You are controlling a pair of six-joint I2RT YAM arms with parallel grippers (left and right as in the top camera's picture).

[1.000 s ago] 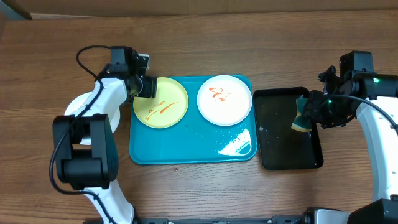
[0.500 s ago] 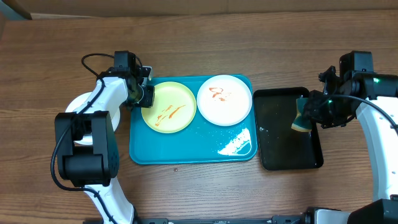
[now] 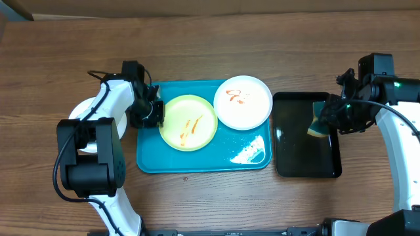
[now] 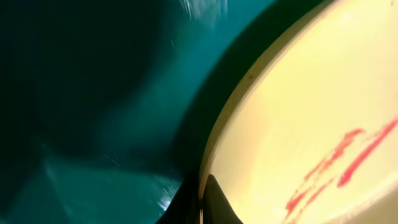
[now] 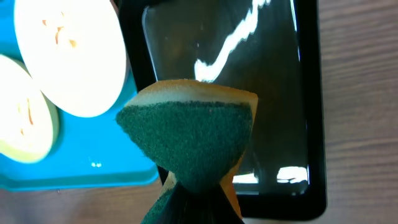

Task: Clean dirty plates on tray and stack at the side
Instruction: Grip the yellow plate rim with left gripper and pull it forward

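Yellow-green plate (image 3: 188, 122) has slid right and a bit toward the front of the blue tray (image 3: 197, 164) compared to a second ago, and its orange smear has turned more upright. It's also nudged the white plate (image 3: 243, 102), which now hangs over the tray's right rim toward the black tray (image 3: 295, 167). The two plates look like they're touching.

Left hand (image 3: 154, 113) has followed along and sits at the plate's left edge. From the wrist view, its fingers (image 4: 217, 205) look pinched together on the rim of the yellow-green plate (image 4: 298, 124), so I'd call that a grip rather than a push.

Right hand (image 3: 328, 118) hasn't budged. It's clamped on a green-and-yellow sponge (image 5: 186, 137) and hanging over the black tray.

Progress-wise, I'd say early days. Both plates on the tray are still smeared, so neither has been wiped. There's a white round thing (image 3: 77, 113) on the tabletop (image 3: 210, 39) left of the tray, mostly hidden under the left arm. It could be the third plate already set aside, but I can't confirm. That leaves wiping both plates and stacking them.
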